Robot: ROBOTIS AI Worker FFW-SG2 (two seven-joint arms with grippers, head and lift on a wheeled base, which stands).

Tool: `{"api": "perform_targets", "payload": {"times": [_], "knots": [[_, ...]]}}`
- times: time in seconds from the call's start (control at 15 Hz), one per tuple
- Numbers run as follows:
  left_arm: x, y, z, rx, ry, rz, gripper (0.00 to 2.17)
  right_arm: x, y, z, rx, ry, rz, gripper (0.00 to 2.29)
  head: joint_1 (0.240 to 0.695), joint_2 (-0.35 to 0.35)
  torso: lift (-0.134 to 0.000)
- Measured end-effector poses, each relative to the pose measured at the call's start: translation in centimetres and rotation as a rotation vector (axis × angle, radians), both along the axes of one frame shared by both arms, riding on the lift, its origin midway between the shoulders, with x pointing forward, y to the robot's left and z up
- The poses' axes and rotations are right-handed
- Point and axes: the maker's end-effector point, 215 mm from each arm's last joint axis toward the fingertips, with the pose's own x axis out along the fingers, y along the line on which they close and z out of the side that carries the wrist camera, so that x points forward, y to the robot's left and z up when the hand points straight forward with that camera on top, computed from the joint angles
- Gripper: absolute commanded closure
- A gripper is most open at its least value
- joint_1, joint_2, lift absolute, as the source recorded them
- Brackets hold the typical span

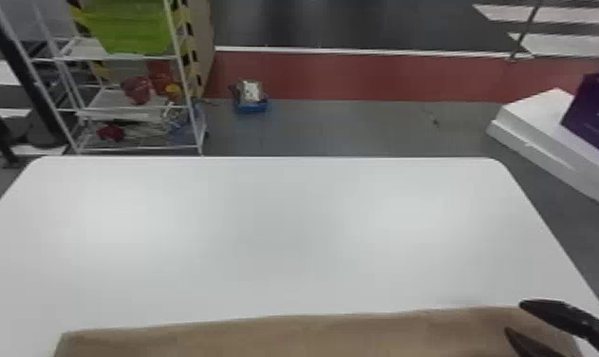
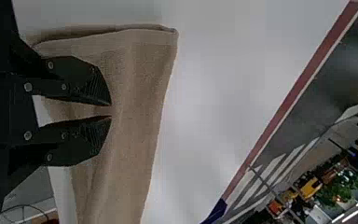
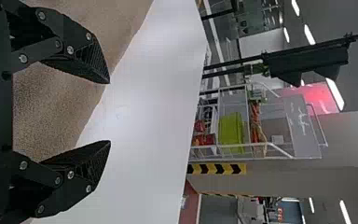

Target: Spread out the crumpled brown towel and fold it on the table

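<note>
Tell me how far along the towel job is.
Spreading looks mostly done: the towel lies fairly smooth on the table. Nothing is clearly in hand: the right gripper is partly open at the towel's edge, the left gripper slightly open over the towel. Folding probably remains, though I cannot tell whether any fold is made.

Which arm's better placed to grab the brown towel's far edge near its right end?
The right, I'd judge. The right gripper is open at the far edge of the brown towel, near that end; the left gripper is by the far left corner.
</note>
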Motion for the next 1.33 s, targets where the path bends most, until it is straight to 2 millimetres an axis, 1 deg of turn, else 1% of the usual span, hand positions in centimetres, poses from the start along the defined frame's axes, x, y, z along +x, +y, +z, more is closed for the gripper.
{"api": "perform_targets", "payload": {"times": [0.13,0.27,0.4,0.53,0.67,0.87,0.93,1.07,1.2,1.33], "knots": [[-0.6,-0.4,-0.7,0.024,0.055,0.005,1.16,0.3,0.7,-0.4,-0.003,-0.002,0.016,0.50,0.695,0.003,-0.124],[-0.7,-0.5,-1.9,0.072,0.091,0.005,1.16,0.4,0.8,-0.4,-0.006,-0.003,0.021,0.50,0.695,0.002,-0.124],[-0.4,-0.5,-3.5,0.124,0.116,-0.003,1.16,0.2,0.2,-0.3,-0.009,-0.007,0.016,0.50,0.695,-0.007,-0.124],[0.0,0.2,-4.7,0.183,0.131,0.001,1.16,0.0,-0.6,-0.2,-0.008,-0.009,0.006,0.50,0.695,-0.015,-0.124],[0.6,1.0,-5.3,0.218,0.137,0.003,1.16,0.0,-1.0,-0.3,-0.008,-0.008,0.000,0.50,0.695,-0.009,-0.124],[1.9,2.1,-5.6,0.247,0.124,0.017,1.16,0.4,-0.9,-0.5,-0.003,-0.007,-0.003,0.50,0.695,0.010,-0.124],[2.6,2.6,-5.7,0.258,0.114,0.023,1.16,0.6,-0.8,-0.6,0.001,-0.006,-0.003,0.50,0.695,0.032,-0.124],[4.0,3.4,-5.7,0.267,0.094,0.032,1.16,1.1,-0.6,-1.0,0.009,0.001,-0.003,0.50,0.695,0.049,-0.124],[4.8,3.5,-5.2,0.246,0.072,0.037,1.15,1.3,-0.7,-1.3,0.015,0.007,-0.008,0.50,0.695,0.052,-0.124],[4.3,3.7,-3.9,0.221,0.051,0.052,0.89,1.2,-0.9,-1.5,0.015,0.012,-0.009,0.50,0.695,0.050,-0.124]]}}
